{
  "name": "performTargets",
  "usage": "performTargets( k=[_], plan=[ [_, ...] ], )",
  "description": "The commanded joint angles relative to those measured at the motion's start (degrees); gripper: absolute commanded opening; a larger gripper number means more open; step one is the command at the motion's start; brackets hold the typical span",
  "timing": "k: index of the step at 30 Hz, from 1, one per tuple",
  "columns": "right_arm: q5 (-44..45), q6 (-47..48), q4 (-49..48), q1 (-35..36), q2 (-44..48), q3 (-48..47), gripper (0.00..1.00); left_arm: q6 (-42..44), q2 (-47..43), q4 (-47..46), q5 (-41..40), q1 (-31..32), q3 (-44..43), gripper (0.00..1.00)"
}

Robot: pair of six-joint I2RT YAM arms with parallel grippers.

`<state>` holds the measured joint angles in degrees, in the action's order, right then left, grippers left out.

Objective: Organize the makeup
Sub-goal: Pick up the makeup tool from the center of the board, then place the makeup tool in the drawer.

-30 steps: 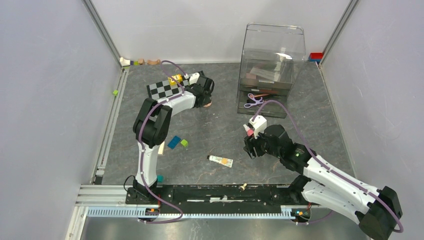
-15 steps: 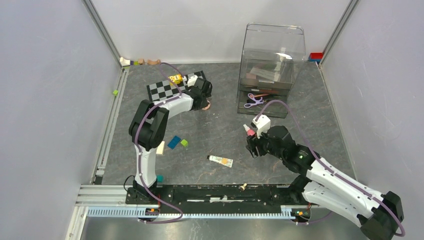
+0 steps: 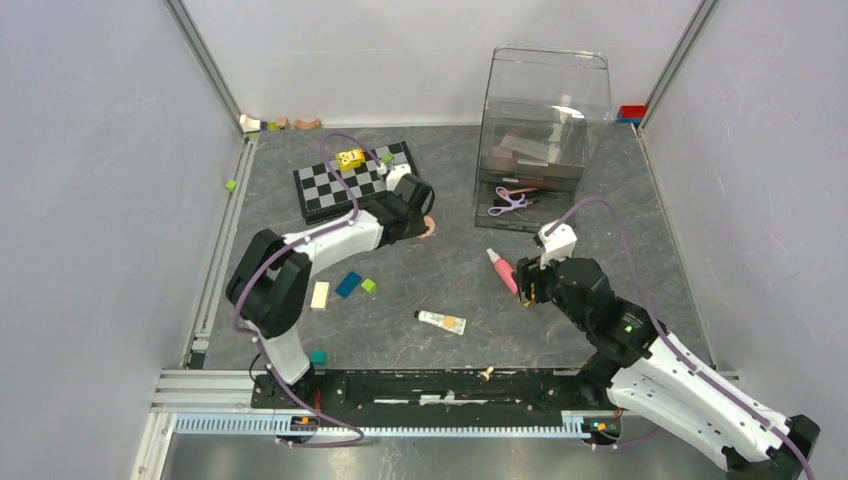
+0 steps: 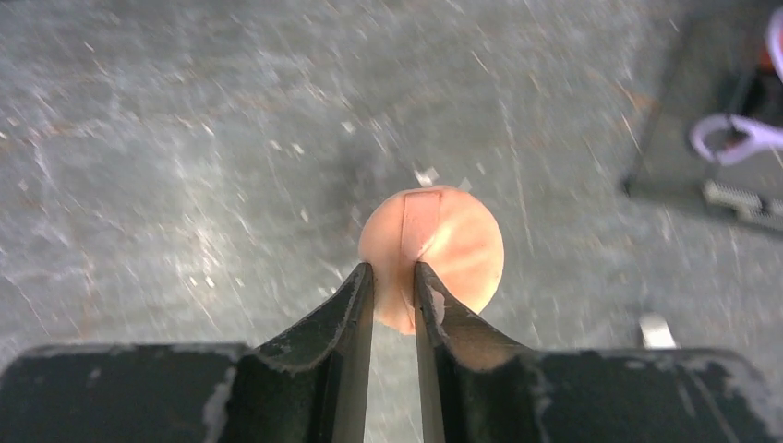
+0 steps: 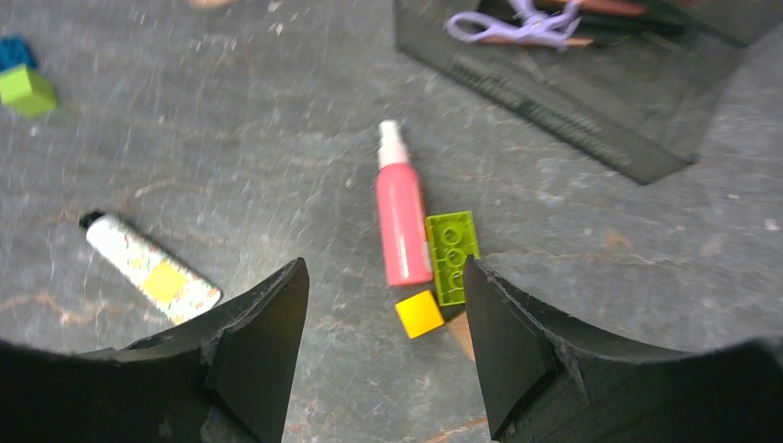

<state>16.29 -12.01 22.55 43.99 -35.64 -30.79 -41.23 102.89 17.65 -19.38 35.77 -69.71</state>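
My left gripper [image 3: 421,221] is shut on a round peach sponge [image 4: 445,242] and holds it above the grey table, right of the chessboard. The sponge also shows in the top view [image 3: 429,228]. My right gripper [image 5: 383,269] is open and empty, above a pink tube [image 5: 403,221] that lies flat on the table. In the top view the pink tube [image 3: 502,270] lies just left of the right gripper [image 3: 527,287]. A cream patterned tube [image 3: 441,321] lies near the front; it also shows in the right wrist view [image 5: 152,268]. A purple curler [image 3: 509,200] lies in the clear organizer's [image 3: 590,150] bottom tray.
The chessboard [image 3: 340,187] with a yellow toy [image 3: 350,158] lies at the back left. A green brick [image 5: 451,243] and a yellow block [image 5: 420,314] lie beside the pink tube. Blue [image 3: 348,284], green [image 3: 368,286] and cream [image 3: 320,294] blocks lie by the left arm.
My left gripper moved off the chessboard, right and nearer, with the sponge in it. My right gripper moved right; the pink tube still lies flat on the table.
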Motion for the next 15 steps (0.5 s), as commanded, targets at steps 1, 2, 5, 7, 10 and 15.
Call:
performTargets(
  k=[1,2,5,7,10,15],
  plan=[
    [11.0,-3.4,1.8,0.2,4.0,-7.4,0.69,-0.4,-7.4,0.4,-1.5,5.9,2.8,0.3],
    [12.5,-3.8,2.8,0.2,4.9,-9.3,0.69,-1.1,-8.4,0.7,-2.0,7.7,2.9,0.31],
    [15.6,-4.1,3.7,0.2,8.7,-13.4,0.69,-2.8,-9.9,1.0,-3.1,12.0,1.2,0.33],
    [18.1,-4.3,3.6,0.2,11.3,-15.4,0.69,-3.4,-9.1,0.9,-2.8,13.6,-1.6,0.33],
    [20.8,-3.6,3.7,0.2,13.9,-17.0,0.7,-3.0,-5.6,0.0,-1.3,14.7,-7.3,0.34],
    [24.0,-3.9,6.5,0.2,15.9,-17.1,0.7,-1.5,3.0,-0.9,-1.2,14.9,-16.9,0.33]
  ],
)
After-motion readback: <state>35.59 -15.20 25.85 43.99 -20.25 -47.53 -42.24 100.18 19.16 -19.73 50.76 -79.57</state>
